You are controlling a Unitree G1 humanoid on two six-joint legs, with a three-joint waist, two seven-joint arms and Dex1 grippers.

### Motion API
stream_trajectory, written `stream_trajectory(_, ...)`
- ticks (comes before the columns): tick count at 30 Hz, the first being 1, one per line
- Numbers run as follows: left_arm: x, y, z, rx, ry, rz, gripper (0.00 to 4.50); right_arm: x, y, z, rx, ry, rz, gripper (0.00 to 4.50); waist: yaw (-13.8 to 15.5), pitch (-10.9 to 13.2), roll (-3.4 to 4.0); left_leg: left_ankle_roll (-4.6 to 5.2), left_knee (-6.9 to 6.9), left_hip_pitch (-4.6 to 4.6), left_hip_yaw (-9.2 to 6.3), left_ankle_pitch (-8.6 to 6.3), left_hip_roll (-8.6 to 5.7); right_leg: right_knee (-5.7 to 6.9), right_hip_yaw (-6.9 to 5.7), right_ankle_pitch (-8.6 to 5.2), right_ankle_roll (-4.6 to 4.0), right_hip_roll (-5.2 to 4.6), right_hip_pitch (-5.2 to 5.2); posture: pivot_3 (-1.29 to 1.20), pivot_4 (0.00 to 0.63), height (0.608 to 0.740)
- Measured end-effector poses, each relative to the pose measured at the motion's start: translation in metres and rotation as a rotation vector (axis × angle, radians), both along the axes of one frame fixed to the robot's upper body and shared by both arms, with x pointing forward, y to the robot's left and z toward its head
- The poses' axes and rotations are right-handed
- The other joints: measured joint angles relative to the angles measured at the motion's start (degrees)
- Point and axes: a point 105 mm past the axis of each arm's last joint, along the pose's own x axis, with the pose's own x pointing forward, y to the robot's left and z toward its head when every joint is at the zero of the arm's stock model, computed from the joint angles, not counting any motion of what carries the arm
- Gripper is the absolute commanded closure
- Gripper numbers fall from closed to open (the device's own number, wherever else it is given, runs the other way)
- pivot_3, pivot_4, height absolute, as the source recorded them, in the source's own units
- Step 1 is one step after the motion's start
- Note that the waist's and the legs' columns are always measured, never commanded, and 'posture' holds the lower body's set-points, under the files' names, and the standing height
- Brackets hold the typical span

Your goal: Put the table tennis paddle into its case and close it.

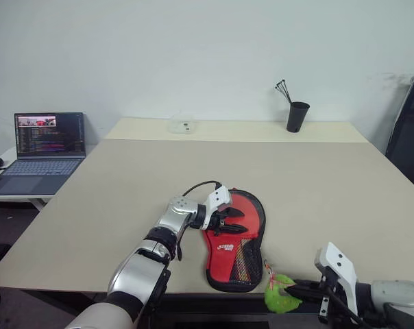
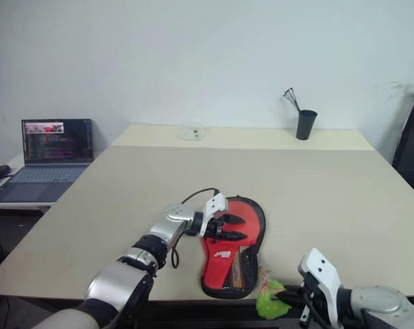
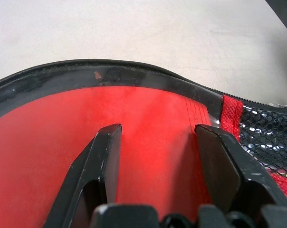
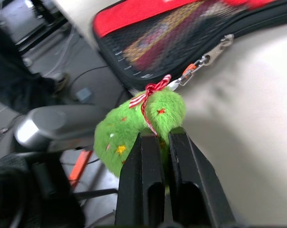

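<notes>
1. The red-and-black case lies flat on the table, lower centre of the head view.
2. My left gripper presses on its red top, fingers spread, holding nothing.
3. My right gripper, at lower right, is closed on the green fuzzy charm clipped to the zipper pull.
4. To zip well, I should pull steadily along the rim while my left pins the case.
5. The paddle is hidden, presumably inside; I cannot tell how far the zipper is closed.
</notes>
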Motion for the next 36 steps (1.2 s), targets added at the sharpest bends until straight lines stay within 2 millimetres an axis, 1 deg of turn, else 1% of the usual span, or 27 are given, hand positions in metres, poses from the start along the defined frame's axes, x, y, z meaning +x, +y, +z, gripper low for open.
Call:
stream_trajectory(2, 0.0, 0.0, 0.0, 0.0, 0.0, 0.003, 1.83, -0.009, 0.005, -0.002, 0.019, 0.037, 0.018, 4.49, 0.0, -0.02, -0.01, 0.0, 0.0, 0.0, 0.0, 0.0, 0.0, 0.0, 0.0, 0.0, 0.0, -0.01, 0.01, 0.0, 0.15, 0.74)
stream_trajectory(7, 0.001, -0.001, -0.001, 0.0, 0.002, 0.012, 1.83, -0.021, 0.009, -0.01, 0.035, 0.098, 0.042, 4.49, -0.01, -0.13, -0.06, -0.01, 0.0, 0.01, -0.02, -0.01, 0.0, -0.01, -0.03, -0.01, -0.02, -0.01, 0.02, 0.0, 0.15, 0.74)
stream_trajectory(12, 0.002, 0.0, -0.001, 0.003, 0.003, 0.014, 1.83, -0.032, 0.014, -0.01, 0.08, 0.154, 0.073, 4.49, -0.02, -0.13, -0.07, -0.01, 0.0, 0.02, -0.04, -0.01, 0.01, -0.01, -0.04, -0.01, -0.02, -0.01, 0.02, 0.0, 0.15, 0.74)
stream_trajectory(15, 0.002, -0.001, 0.0, 0.006, 0.002, 0.017, 1.83, -0.033, 0.021, -0.011, 0.105, 0.159, 0.088, 4.49, -0.09, -0.16, -0.11, -0.02, 0.0, 0.03, -0.08, -0.01, 0.02, -0.01, -0.04, -0.03, -0.04, -0.01, 0.01, 0.0, 0.15, 0.74)
stream_trajectory(18, 0.003, -0.002, 0.001, 0.005, -0.003, 0.017, 1.83, -0.026, 0.027, -0.011, 0.12, 0.137, 0.092, 4.49, -0.15, -0.16, -0.13, -0.03, 0.0, 0.02, -0.09, -0.01, 0.01, -0.02, -0.04, -0.06, -0.09, -0.02, 0.01, 0.0, 0.15, 0.74)
stream_trajectory(21, 0.003, -0.003, 0.001, 0.004, -0.003, 0.015, 1.83, -0.022, 0.027, -0.011, 0.122, 0.132, 0.087, 3.75, -0.11, -0.15, -0.14, -0.04, -0.01, 0.0, -0.09, -0.03, 0.01, -0.07, -0.05, -0.05, -0.07, -0.02, 0.01, 0.0, 0.15, 0.74)
stream_trajectory(23, 0.003, -0.003, 0.001, 0.004, -0.005, 0.016, 1.83, -0.021, 0.025, -0.012, 0.121, 0.136, 0.076, 3.09, -0.11, -0.15, -0.14, -0.05, -0.02, 0.01, -0.09, -0.03, 0.02, -0.07, -0.04, -0.04, -0.05, -0.02, 0.01, 0.0, 0.15, 0.74)
stream_trajectory(25, 0.003, -0.003, 0.001, 0.003, -0.006, 0.018, 1.83, -0.02, 0.024, -0.01, 0.126, 0.13, 0.07, 2.53, -0.11, -0.15, -0.14, -0.05, -0.02, 0.01, -0.1, -0.03, 0.02, -0.07, -0.05, -0.04, -0.06, -0.02, 0.01, 0.0, 0.15, 0.74)
stream_trajectory(27, 0.003, -0.004, 0.001, 0.002, -0.008, 0.018, 1.83, -0.018, 0.023, -0.007, 0.135, 0.125, 0.066, 1.78, -0.11, -0.15, -0.14, -0.05, -0.02, 0.01, -0.1, -0.03, 0.02, -0.06, -0.05, -0.04, -0.06, -0.02, 0.01, 0.0, 0.15, 0.74)
stream_trajectory(30, 0.003, -0.004, 0.002, -0.002, -0.009, 0.019, 1.83, -0.013, 0.014, 0.004, 0.142, 0.107, 0.067, 0.73, -0.12, -0.14, -0.16, -0.06, -0.02, 0.01, -0.1, -0.03, 0.01, -0.08, -0.03, -0.04, -0.06, -0.03, 0.01, 0.0, 0.15, 0.74)
stream_trajectory(32, 0.003, -0.005, 0.002, -0.01, -0.008, 0.022, 1.83, -0.003, 0.009, 0.019, 0.17, 0.066, 0.072, 0.06, -0.24, -0.12, -0.2, -0.06, -0.01, 0.01, -0.12, -0.03, 0.01, -0.08, -0.03, -0.05, -0.07, -0.03, 0.01, 0.0, 0.15, 0.74)
stream_trajectory(33, 0.003, -0.005, 0.002, -0.014, -0.007, 0.025, 1.83, 0.0, 0.008, 0.024, 0.171, 0.05, 0.077, 0.02, -0.25, -0.12, -0.2, -0.06, -0.03, 0.01, -0.11, -0.03, 0.01, -0.08, -0.04, -0.05, -0.07, -0.03, 0.01, 0.0, 0.15, 0.74)
stream_trajectory(35, 0.004, -0.003, 0.003, -0.02, -0.008, 0.029, 1.83, 0.014, 0.004, 0.031, 0.17, 0.013, 0.075, 0.02, -0.41, -0.09, -0.24, -0.06, -0.05, 0.01, -0.1, -0.03, 0.03, -0.1, -0.04, -0.05, -0.07, -0.02, -0.01, 0.0, 0.15, 0.74)
stream_trajectory(36, 0.004, 0.0, 0.003, -0.025, -0.008, 0.038, 1.83, 0.03, 0.003, 0.037, 0.177, -0.024, 0.064, 0.02, -0.52, -0.08, -0.25, -0.06, -0.03, 0.02, -0.11, -0.03, 0.03, -0.08, -0.03, -0.05, -0.07, -0.02, 0.0, 0.0, 0.15, 0.74)
